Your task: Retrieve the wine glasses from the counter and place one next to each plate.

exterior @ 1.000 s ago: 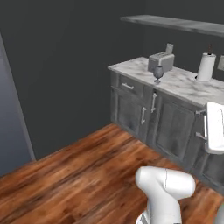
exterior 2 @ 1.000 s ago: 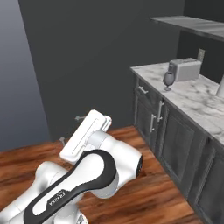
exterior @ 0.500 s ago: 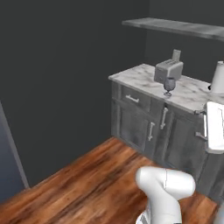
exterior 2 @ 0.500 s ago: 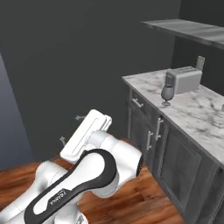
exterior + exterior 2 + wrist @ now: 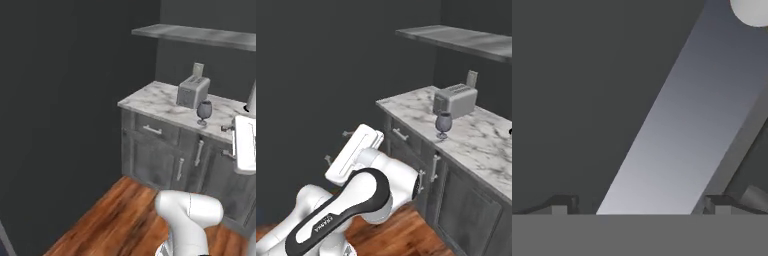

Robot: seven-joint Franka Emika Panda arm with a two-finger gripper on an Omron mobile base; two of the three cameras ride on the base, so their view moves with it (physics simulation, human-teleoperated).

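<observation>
- Now we count one wine glass (image 5: 203,112) on the counter (image 5: 159,102). It is grey-blue, with a round bowl, a short stem and a round foot.
- We see it stand upright near the front edge of the marble top, just beside one silver toaster (image 5: 192,91), on the side nearer to us. We cannot tell if the two touch.
- In the right base view we find the same one wine glass (image 5: 443,124) and the same one toaster (image 5: 455,100), with the glass in front of the toaster.
- We see one small grey wall plate (image 5: 198,69) on the dark wall behind the toaster.
- One long grey shelf (image 5: 200,36) hangs on the wall above the counter.
- Under the marble top we count three silver handles (image 5: 152,130) on the dark cabinets: one lies flat and two stand up.
- Our gripper (image 5: 640,205) shows two dark finger tips (image 5: 560,205), far apart from each other. The jaws are spread wide and nothing sits between them.
- Ahead of the gripper we see a dark wall and a slanted pale grey band. One round white shape (image 5: 752,11) sits at the top corner, well apart from the tips.
- The floor (image 5: 120,220) under the arm is brown wood.
</observation>
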